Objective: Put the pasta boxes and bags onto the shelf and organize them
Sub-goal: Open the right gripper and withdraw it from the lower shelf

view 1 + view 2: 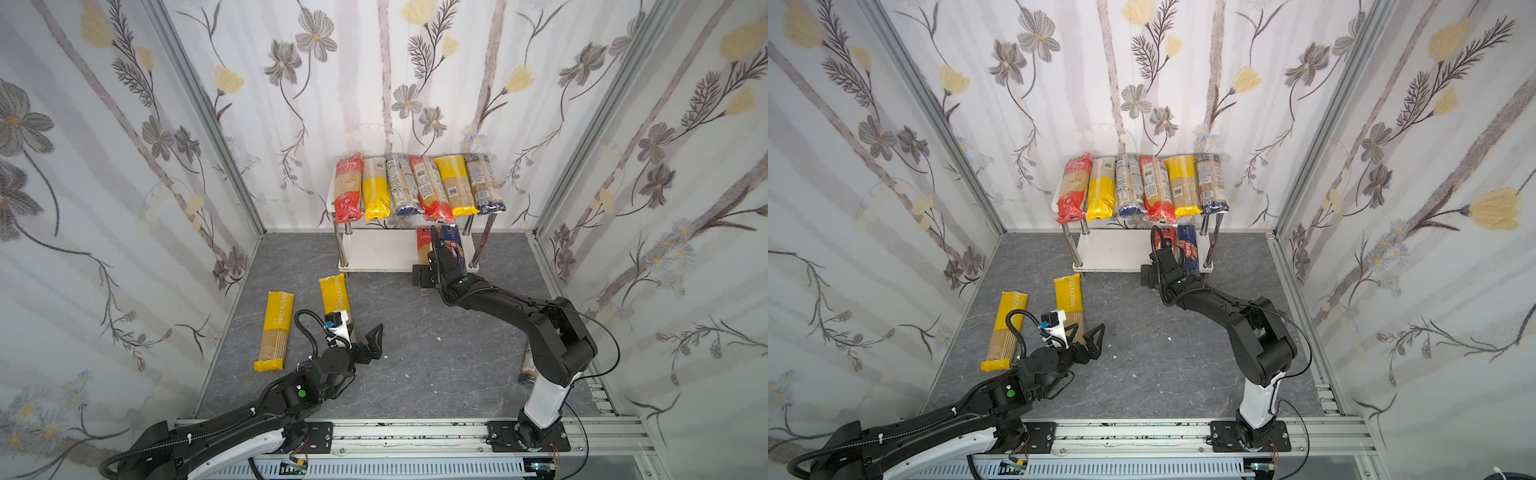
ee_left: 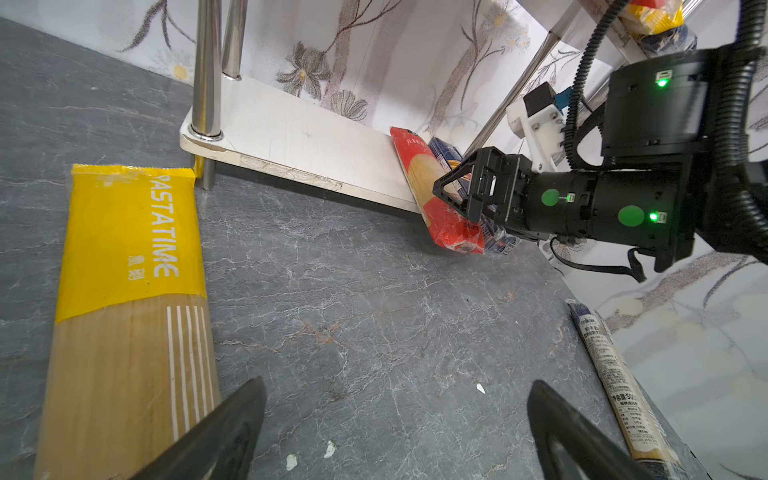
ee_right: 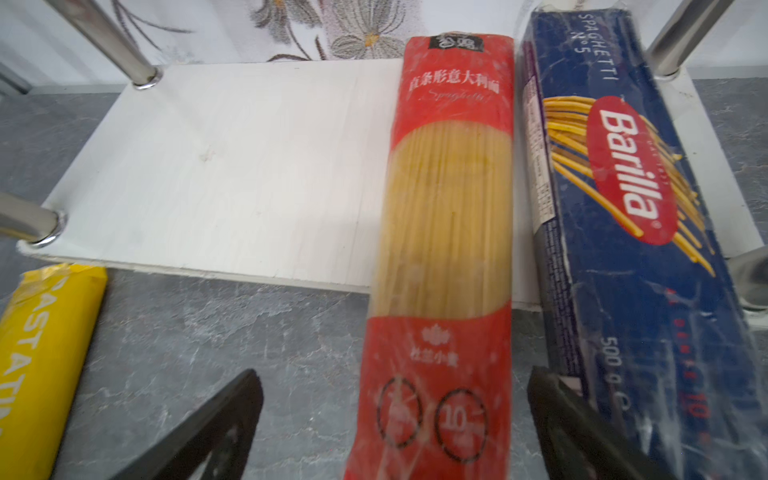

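Right gripper [image 3: 395, 386]: stood spread, straddling red spaghetti bag [image 3: 449, 187].
Red spaghetti bag: lay on lower shelf board [image 3: 228, 166] beside Barilla box [image 3: 623, 187], lengthwise away from gripper, near end overhanging.
Left gripper [image 2: 395, 395]: spread, near yellow PASTATIME bag [image 2: 133, 232].

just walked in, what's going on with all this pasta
Two robot arms are shelving spaghetti. The right gripper stands open around a red-ended clear spaghetti bag on the lower board of the white two-tier shelf, beside a dark blue Barilla box. Six packs fill the top board. The left gripper hangs open beside a yellow-ended bag on the grey floor.
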`<action>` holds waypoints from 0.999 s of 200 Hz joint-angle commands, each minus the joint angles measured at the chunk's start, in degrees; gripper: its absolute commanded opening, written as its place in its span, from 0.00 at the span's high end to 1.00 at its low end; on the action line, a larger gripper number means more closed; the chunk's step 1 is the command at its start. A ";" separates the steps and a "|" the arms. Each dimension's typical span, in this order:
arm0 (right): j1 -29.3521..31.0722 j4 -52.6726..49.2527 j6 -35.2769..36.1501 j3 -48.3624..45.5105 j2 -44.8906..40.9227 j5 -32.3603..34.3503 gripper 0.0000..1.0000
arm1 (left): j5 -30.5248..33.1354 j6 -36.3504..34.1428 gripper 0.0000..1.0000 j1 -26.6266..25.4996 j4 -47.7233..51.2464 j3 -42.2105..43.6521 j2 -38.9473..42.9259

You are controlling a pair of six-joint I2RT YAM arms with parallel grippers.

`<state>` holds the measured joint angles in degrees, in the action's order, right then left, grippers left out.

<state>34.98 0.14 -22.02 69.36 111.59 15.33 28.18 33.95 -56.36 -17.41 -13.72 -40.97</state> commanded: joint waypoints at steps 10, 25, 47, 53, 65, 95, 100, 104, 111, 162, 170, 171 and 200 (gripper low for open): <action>3.36 -0.72 -0.54 -1.60 -2.81 -0.14 0.00 | 0.97 4.58 0.00 0.11 5.70 0.89 3.23; 5.97 -1.64 -1.36 -3.05 -4.86 1.41 0.00 | -1.04 5.42 0.00 0.10 6.31 1.58 5.74; 9.29 -3.72 -3.75 -6.13 -9.23 4.29 0.00 | -2.21 7.14 0.00 -0.02 6.77 2.54 8.22; 9.91 -4.43 -4.85 -7.30 -10.66 4.99 0.01 | -2.68 7.39 0.00 0.02 6.77 2.48 8.21; 10.66 -5.80 -7.31 -9.81 -13.62 5.64 0.00 | -3.79 7.81 0.00 -0.07 6.77 2.25 7.57; 11.16 -9.21 -15.12 -18.77 -22.90 9.11 0.00 | -5.46 8.85 0.00 -0.81 6.52 0.64 4.11; 11.16 -9.85 -16.39 -20.38 -24.38 10.60 0.00 | -5.45 8.72 0.00 -1.06 6.39 0.35 3.47; 11.16 -10.54 -17.42 -21.52 -25.46 12.08 0.00 | -5.59 8.68 0.00 -1.31 6.27 0.08 3.09; 11.16 -12.48 -19.55 -23.31 -27.21 15.11 0.00 | -5.64 8.59 0.00 -1.68 5.96 -0.27 2.41; 3.87 -16.50 -34.40 -37.75 -41.85 21.82 0.00 | -4.88 8.76 0.00 -5.17 1.53 -2.67 -0.49; 1.66 -15.79 -34.35 -39.54 -43.75 20.97 0.00 | -4.73 8.36 0.00 -5.59 1.21 -3.40 -1.30; 1.40 -15.70 -34.29 -39.73 -44.01 20.88 0.00 | -4.72 8.29 0.00 -5.69 1.18 -3.46 -1.39; -4.64 -15.39 -34.04 -43.21 -49.92 20.80 0.00 | -4.54 7.62 0.00 -7.06 -0.35 -4.78 -3.91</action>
<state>34.28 -16.10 -53.15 27.92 65.01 34.74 22.72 42.19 -62.76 -14.48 -17.47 -43.53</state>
